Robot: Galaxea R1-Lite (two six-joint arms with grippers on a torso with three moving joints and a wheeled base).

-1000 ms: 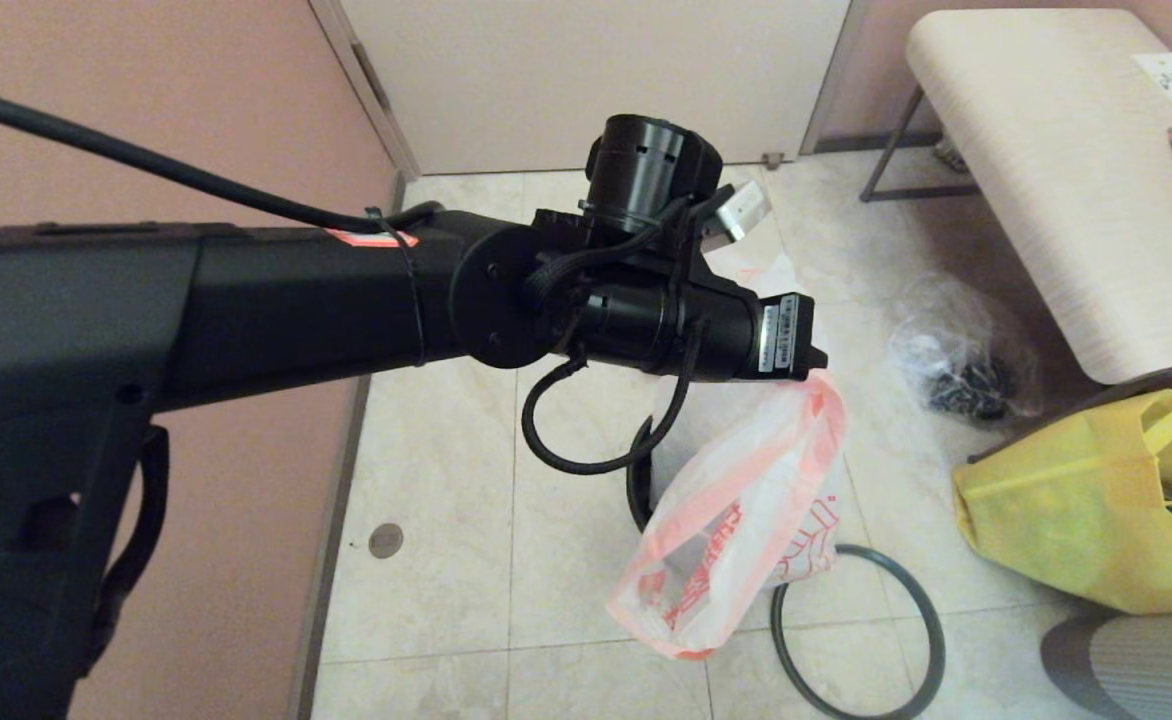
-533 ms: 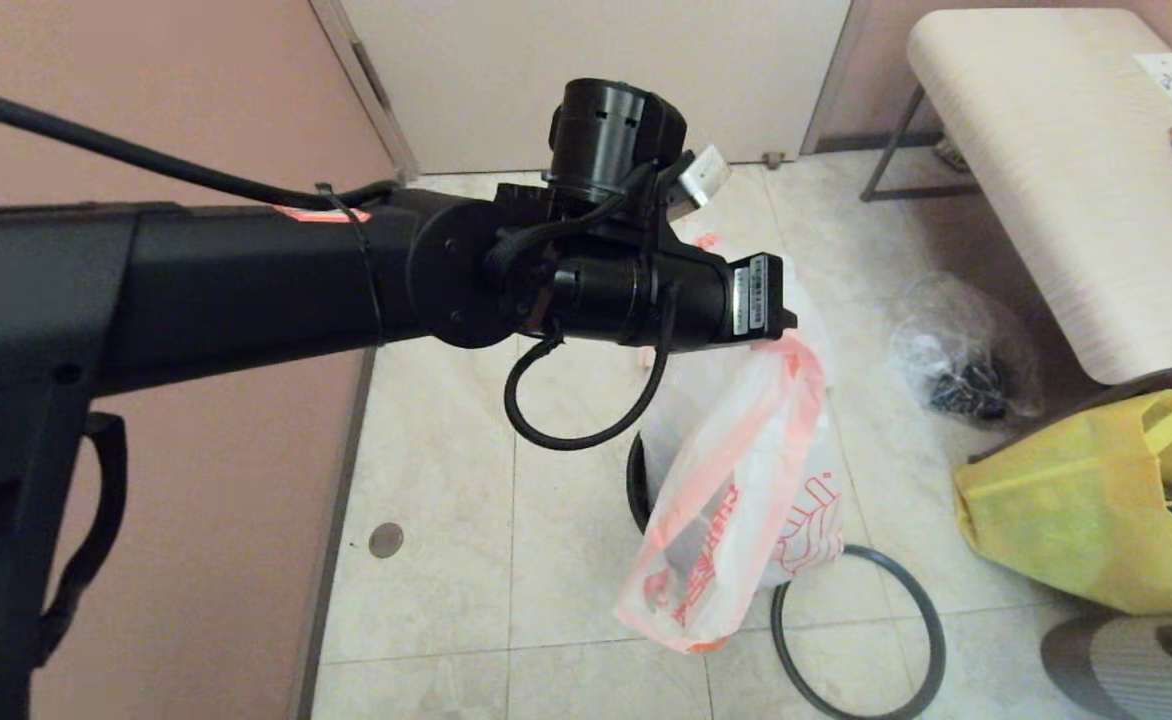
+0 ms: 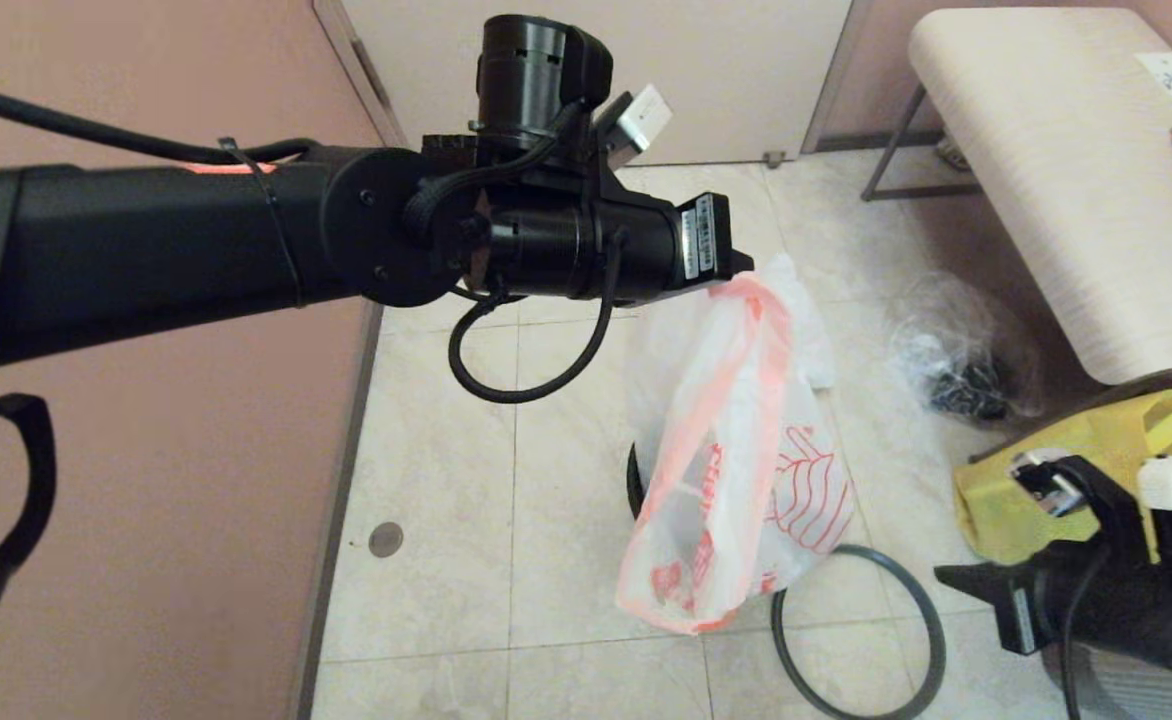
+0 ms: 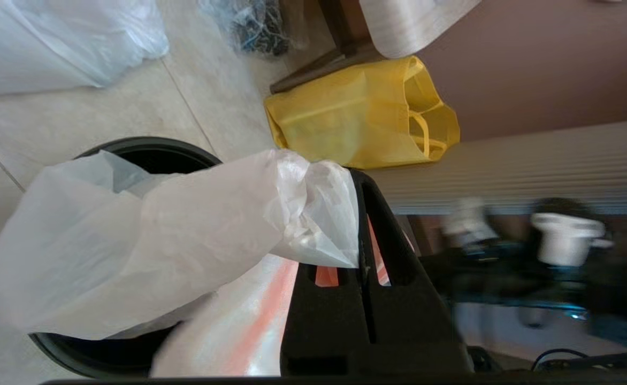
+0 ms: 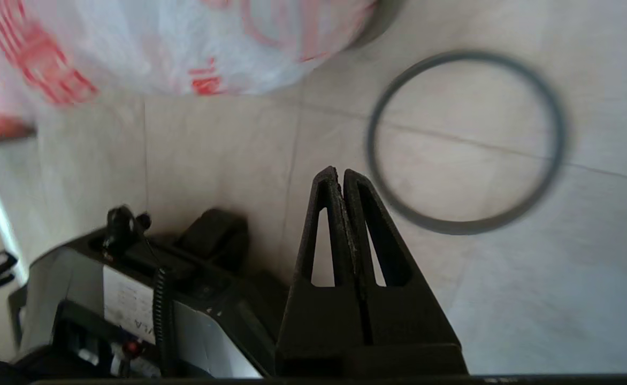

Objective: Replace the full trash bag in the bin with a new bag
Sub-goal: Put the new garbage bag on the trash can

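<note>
Above the tiled floor (image 3: 426, 500), the left arm has been raised over the last second, and the new bag (image 3: 736, 470) has been lifted with it, its bottom now hanging just over the mouth of the bin (image 4: 147, 155). This is judged to be the opening of the lining step, the bag not yet being lowered inside. The right arm has been swung into view at the lower right, in front of the yellow tote (image 3: 1006, 500). The bag's gathered top is pinched in the closed left tool (image 4: 364, 256), directly above the bin. The right tool (image 5: 340, 182) is shut on nothing, near the grey rim hoop (image 5: 463, 141), which lies on the floor beside the bin.
</note>
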